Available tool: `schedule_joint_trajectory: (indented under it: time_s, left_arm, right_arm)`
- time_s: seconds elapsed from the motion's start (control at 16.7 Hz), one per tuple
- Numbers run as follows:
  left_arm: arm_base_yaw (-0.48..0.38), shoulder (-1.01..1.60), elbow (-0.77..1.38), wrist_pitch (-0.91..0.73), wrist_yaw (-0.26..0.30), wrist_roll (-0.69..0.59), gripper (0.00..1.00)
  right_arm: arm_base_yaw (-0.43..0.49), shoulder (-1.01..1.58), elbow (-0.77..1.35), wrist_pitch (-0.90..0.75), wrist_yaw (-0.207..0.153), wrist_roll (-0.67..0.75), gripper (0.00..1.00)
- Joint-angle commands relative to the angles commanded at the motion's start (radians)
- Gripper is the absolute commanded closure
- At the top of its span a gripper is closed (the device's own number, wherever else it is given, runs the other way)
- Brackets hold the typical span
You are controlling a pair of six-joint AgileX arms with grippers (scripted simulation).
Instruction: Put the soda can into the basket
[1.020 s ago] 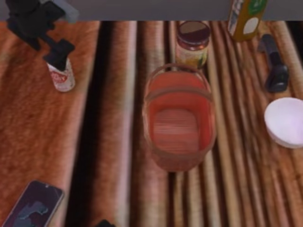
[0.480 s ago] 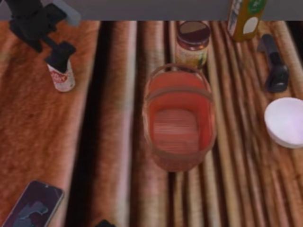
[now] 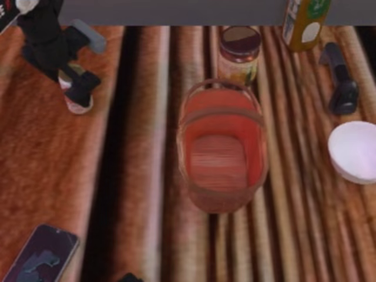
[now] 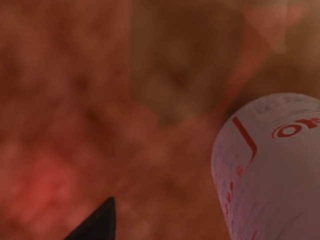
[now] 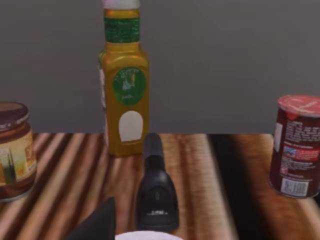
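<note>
The soda can (image 3: pixel 76 106) stands upright at the table's back left, white-silver with red print. My left gripper (image 3: pixel 80 88) is right over it and hides most of it. In the left wrist view the soda can (image 4: pixel 272 170) fills one side, while one dark fingertip (image 4: pixel 101 222) stands apart from it with bare table between; the gripper is open. The red-orange basket (image 3: pixel 257 154) sits mid-table, holding nothing, well to the right of the can. My right arm is out of the top view; one fingertip (image 5: pixel 102 220) shows in its wrist view, set far off centre.
A glass jar (image 3: pixel 238 54) stands just behind the basket. A yellow-green bottle (image 3: pixel 304 20), black scanner (image 3: pixel 341 82) and white bowl (image 3: pixel 354 151) occupy the right side. A phone (image 3: pixel 42 255) lies front left. A dark red tin (image 5: pixel 296 145) shows in the right wrist view.
My left arm has shifted forward and to the right, coming over the soda can and covering most of it. The can and basket have not moved.
</note>
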Motion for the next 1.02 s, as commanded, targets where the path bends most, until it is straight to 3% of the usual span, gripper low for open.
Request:
schedule_joint_trajectory:
  time_s: [0.12, 0.9, 1.02]
  left_arm:
    - [0.0, 0.0, 0.0, 0.0, 0.0, 0.0, 0.0]
    - [0.0, 0.0, 0.0, 0.0, 0.0, 0.0, 0.98]
    - [0.0, 0.0, 0.0, 0.0, 0.0, 0.0, 1.0]
  right_arm:
    - [0.0, 0.0, 0.0, 0.0, 0.0, 0.0, 0.0]
    - [0.0, 0.0, 0.0, 0.0, 0.0, 0.0, 0.0]
    - [0.0, 0.0, 0.0, 0.0, 0.0, 0.0, 0.0]
